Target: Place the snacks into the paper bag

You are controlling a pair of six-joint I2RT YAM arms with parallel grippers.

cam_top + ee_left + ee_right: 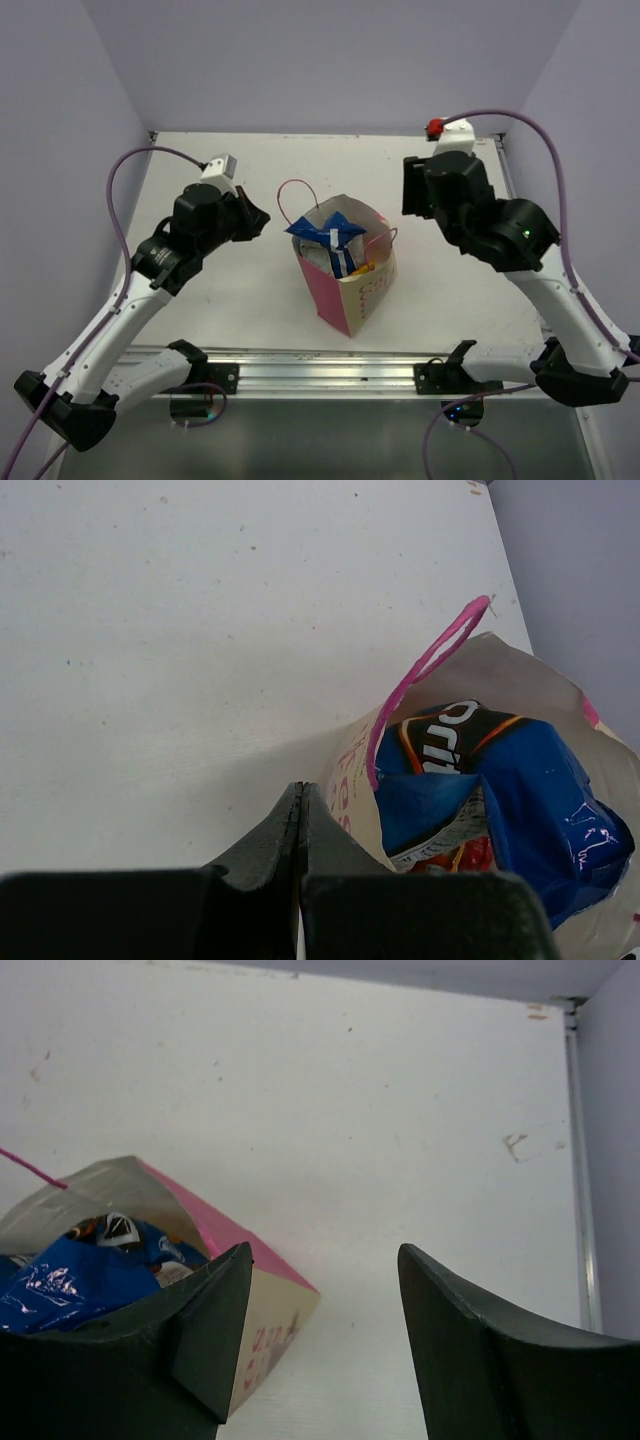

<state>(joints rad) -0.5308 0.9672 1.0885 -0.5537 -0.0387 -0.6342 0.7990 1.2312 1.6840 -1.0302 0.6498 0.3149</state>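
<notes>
From above, you see the small tan kraft-paper bag with pink sides (360, 290) standing upright on the white table (200, 290) between both arms. The long blue-white foil packet (325, 232) pokes out of its mouth. Your left wrist view shows the left gripper (300, 825) pressed together, empty, just beside the bag's pink cord handle (430, 665). Your right wrist view shows the right gripper (325, 1255) spread wide, holding nothing, by the bag's corner.
</notes>
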